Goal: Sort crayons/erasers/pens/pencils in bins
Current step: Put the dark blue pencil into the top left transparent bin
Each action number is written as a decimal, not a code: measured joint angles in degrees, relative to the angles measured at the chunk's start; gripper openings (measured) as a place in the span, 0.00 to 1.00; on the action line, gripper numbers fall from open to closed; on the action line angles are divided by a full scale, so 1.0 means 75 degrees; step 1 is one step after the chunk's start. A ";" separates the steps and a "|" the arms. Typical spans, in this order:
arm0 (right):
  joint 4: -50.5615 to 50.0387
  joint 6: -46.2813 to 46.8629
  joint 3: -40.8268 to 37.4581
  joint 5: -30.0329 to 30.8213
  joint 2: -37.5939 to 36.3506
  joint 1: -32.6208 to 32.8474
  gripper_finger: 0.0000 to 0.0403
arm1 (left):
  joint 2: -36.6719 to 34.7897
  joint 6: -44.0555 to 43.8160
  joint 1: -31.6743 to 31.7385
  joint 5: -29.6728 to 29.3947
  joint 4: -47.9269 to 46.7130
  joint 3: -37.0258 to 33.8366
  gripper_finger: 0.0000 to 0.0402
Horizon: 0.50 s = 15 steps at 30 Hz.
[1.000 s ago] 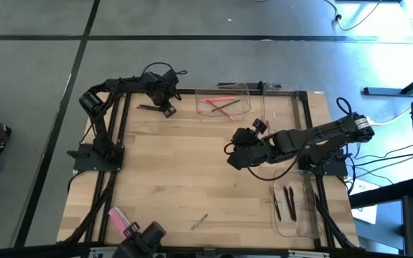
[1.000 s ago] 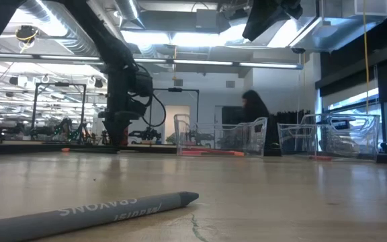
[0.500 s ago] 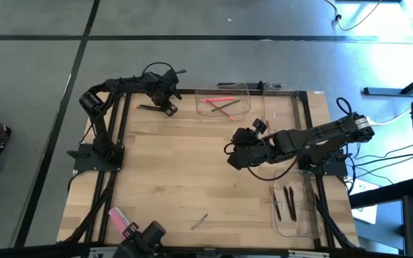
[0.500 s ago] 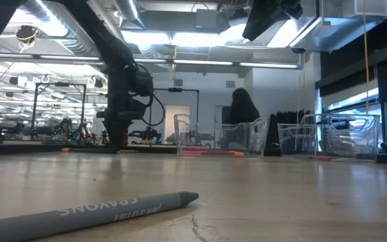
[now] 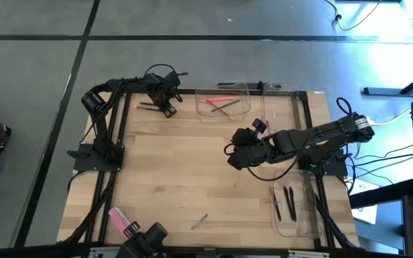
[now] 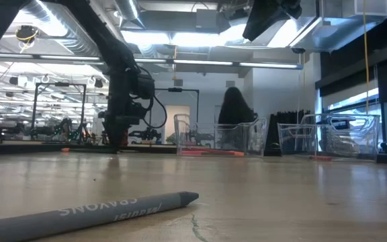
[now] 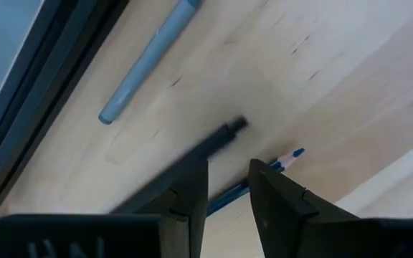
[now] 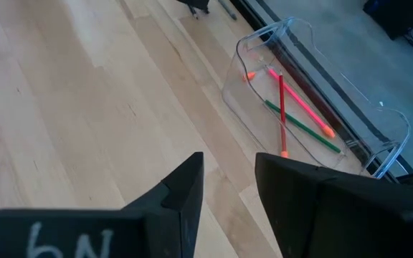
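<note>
My left gripper (image 5: 168, 108) is at the table's far left, low over a black pen (image 7: 224, 135) and a blue pencil (image 7: 287, 156). Its fingers are slightly apart and stand over both; the pencil runs under the gap. A grey pen (image 7: 145, 61) lies beside them by the black frame bar. My right gripper (image 5: 235, 159) hovers above the middle of the table, slightly open and empty. A far bin (image 5: 244, 89) holds pens and pencils. A bin at the near right (image 5: 314, 215) holds dark pens. A grey crayon (image 6: 99, 212) and the pink eraser (image 5: 122, 220) lie near the front edge. My left gripper's fingers (image 7: 192, 188) point down over the black pen and the blue pencil, which both lie flat on the table. I cannot tell whether they touch either one.
Black frame bars (image 5: 117, 136) run along the table's left, far and right sides. The wooden top (image 5: 185, 172) between the arms is bare. A person (image 6: 234, 114) moves in the room behind the table.
My left arm has shifted slightly toward the table's right, still low over the black pen. The person in the background has walked leftward in the low view.
</note>
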 joint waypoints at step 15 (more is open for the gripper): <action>0.0000 0.0001 0.0000 -0.0071 0.0000 0.0000 0.32 | 0.0000 0.0495 0.0057 -0.0467 0.0223 0.0000 0.23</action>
